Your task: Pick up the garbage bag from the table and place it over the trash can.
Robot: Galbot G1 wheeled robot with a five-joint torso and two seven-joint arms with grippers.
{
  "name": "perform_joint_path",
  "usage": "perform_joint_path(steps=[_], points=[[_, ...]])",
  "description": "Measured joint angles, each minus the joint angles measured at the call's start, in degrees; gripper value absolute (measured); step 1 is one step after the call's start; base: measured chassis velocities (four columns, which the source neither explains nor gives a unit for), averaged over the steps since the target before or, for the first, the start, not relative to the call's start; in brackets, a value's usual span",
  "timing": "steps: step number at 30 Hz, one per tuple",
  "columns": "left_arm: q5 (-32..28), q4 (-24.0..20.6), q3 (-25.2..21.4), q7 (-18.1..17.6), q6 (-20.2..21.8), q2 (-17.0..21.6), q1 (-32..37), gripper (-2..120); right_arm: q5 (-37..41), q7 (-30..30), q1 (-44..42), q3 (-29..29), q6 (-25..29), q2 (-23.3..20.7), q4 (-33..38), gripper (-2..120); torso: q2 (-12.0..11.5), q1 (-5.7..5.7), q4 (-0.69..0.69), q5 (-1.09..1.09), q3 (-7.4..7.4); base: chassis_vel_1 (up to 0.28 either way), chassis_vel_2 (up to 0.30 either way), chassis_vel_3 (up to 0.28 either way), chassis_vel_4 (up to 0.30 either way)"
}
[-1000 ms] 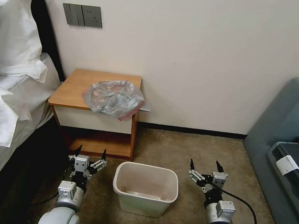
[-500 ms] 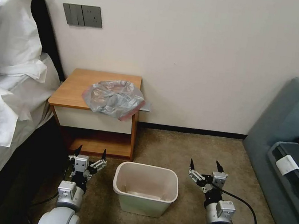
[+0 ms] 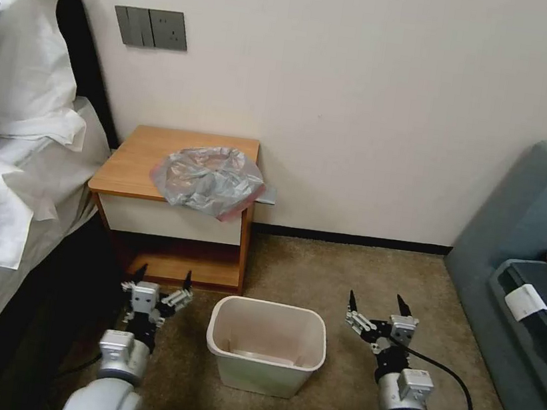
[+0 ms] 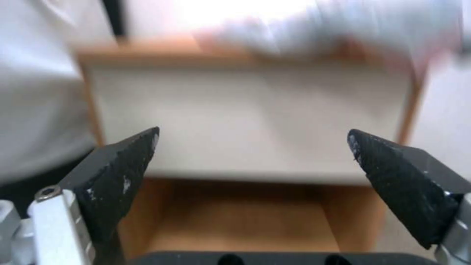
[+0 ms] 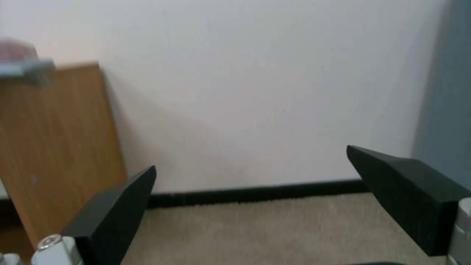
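In the head view, one garbage bag (image 3: 208, 179) lies crumpled on the right front part of the counter (image 3: 137, 167), its pinkish-red edge hanging over the front corner. One trash can (image 3: 266, 345) stands upright on the carpet, in front of and slightly right of the counter, well apart from the bag. Two grippers hang low on either side of it: the left gripper (image 3: 162, 277) before the counter's lower shelf, the right gripper (image 3: 375, 305) over bare carpet, each with jaws spread wide and holding nothing. A bed with two white pillows (image 3: 14, 83) borders the left, one grey sofa (image 3: 534, 219) the right. In the left wrist view, two black fingertips (image 4: 123, 176) stand far apart, framing the counter's cream drawer front (image 4: 250, 117), the bag a blur above it. In the right wrist view, the right gripper's two fingertips (image 5: 412, 191) gape equally wide before the wall (image 5: 255, 92) and the counter's side panel (image 5: 54, 147).
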Motion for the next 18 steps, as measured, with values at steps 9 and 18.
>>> perform_joint_path(steps=[9, 18], points=[[-7.9, -5.3, -2.9, -0.5, -1.8, 2.1, 2.5, 100, 2.7, -0.8, -8.1, 2.3, 1.5, 1.5, 13.1, 100, 0.0, 0.00, -0.06, -0.05, -0.01, 0.000, 0.000, 0.000, 0.000], [-5.5, -1.7, 4.2, -2.0, -2.0, 3.7, 1.6, 100, -6.4, 0.4, -1.3, -2.3, 9.3, -1.6, 5.7, 100, 0.0, 0.00, -0.01, 0.01, 0.00, 0.000, 0.000, 0.000, 0.000]])
